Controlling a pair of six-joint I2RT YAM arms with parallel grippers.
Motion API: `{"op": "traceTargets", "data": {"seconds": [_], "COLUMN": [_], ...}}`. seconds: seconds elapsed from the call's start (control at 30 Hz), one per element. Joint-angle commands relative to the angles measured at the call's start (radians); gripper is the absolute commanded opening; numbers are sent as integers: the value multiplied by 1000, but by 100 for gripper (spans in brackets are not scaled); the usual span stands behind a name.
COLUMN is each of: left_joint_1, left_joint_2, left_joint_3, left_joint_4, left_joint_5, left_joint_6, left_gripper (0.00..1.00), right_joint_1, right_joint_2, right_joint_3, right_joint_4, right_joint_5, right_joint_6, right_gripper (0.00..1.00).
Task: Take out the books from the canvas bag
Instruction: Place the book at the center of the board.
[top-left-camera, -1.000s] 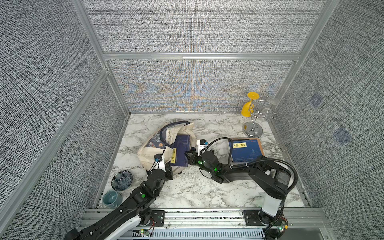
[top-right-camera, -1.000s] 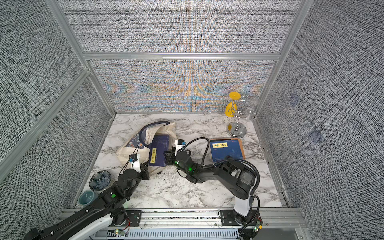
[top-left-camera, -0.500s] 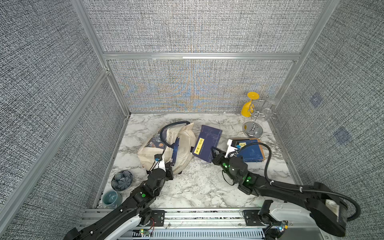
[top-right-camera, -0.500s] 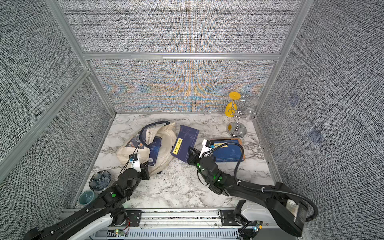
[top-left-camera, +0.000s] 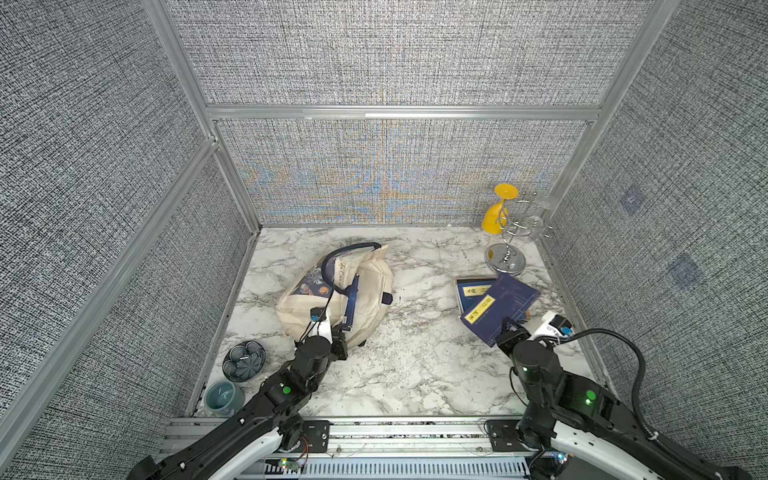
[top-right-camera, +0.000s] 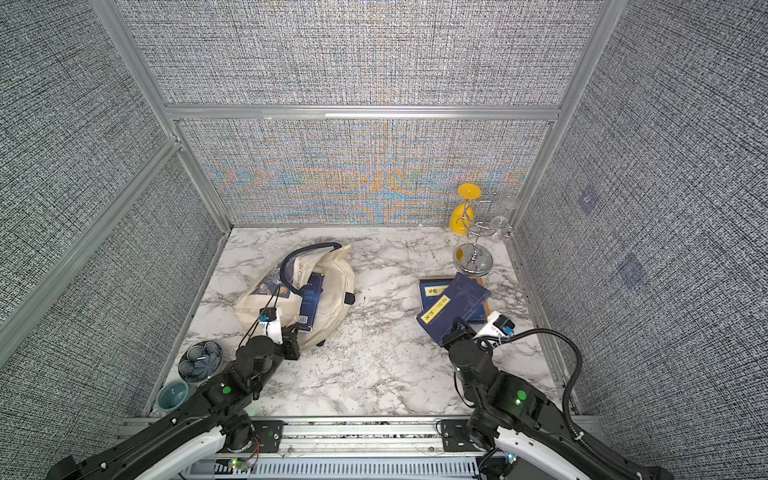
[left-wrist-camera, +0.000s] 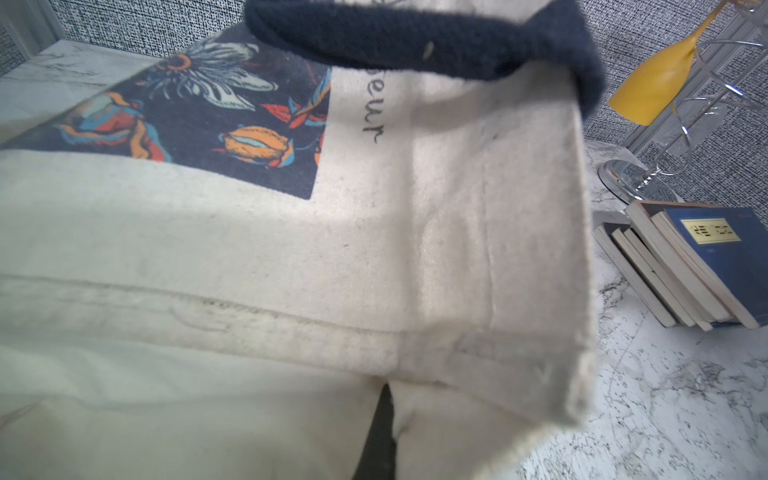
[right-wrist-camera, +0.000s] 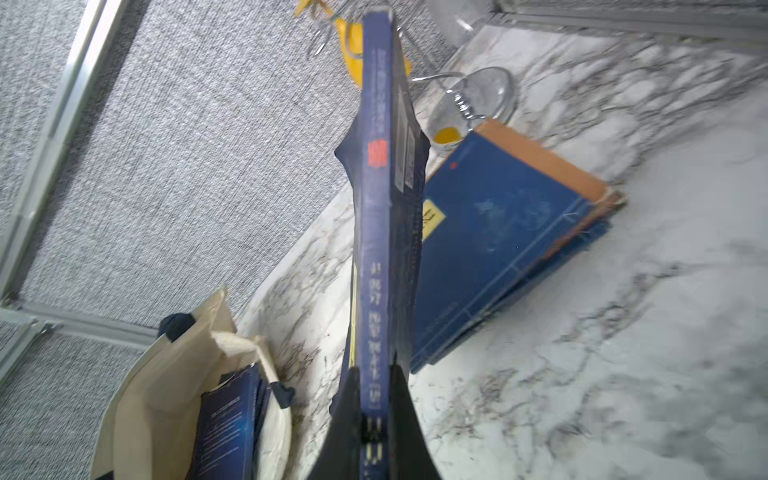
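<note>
Bare table (top-left-camera: 419, 345) lies open between the bag (top-left-camera: 374, 286) and the stack (top-left-camera: 469, 291), which a held book (top-left-camera: 505, 307) overhangs. A rack (top-left-camera: 505, 259) crowds the stack's far side; a bowl (top-left-camera: 244, 360) and cup (top-left-camera: 224, 398) fill the near left corner

held book (top-left-camera: 505, 305) now seemingly over the stack (top-left-camera: 466, 286).

Left arm (top-left-camera: 286, 386) forward, left fingers (top-left-camera: 340, 338) pinching canvas bag (top-left-camera: 370, 291); right arm (top-left-camera: 536, 365) forward, right fingers (right-wrist-camera: 347, 415) clamping book (right-wrist-camera: 376, 249).
</note>
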Motion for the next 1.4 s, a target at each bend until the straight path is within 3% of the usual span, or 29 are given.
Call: {"op": "traceTargets", "data": {"seconds": [0.0,0.23,0.43,0.5,0.83,1.07,1.3,1.37], "left_joint_1": [-1,0,0,0,0,0,0,-1], "left_joint_2": [-5,-12,-9,-7,6,16,12,16], "left_joint_3": [10,11,11,10,10,10,6,6], "left_joint_4": [17,15,12,9,20,23,27,29], "left_joint_5": [20,25,21,21,15,16,10,9], "left_joint_6": [9,10,10,8,9,11,14,14], "left_gripper": [0,0,0,0,0,0,0,0], "right_joint_1": [2,1,-1,0,-22,-32,-73,-112], "right_joint_2": [-9,49,119,153,444,665,755,776], "right_joint_3": [50,45,-89,-117,-147,-141,-142,-135], "right_joint_4": [-332,-562,-434,-363,-243,-79,85,178], "right_joint_5": [58,-1,-74,-88,-171,-176,-139,-147], "right_joint_6": [187,488,667,660,888,958,900,793], "right_gripper": [0,0,0,0,0,0,0,0]}}
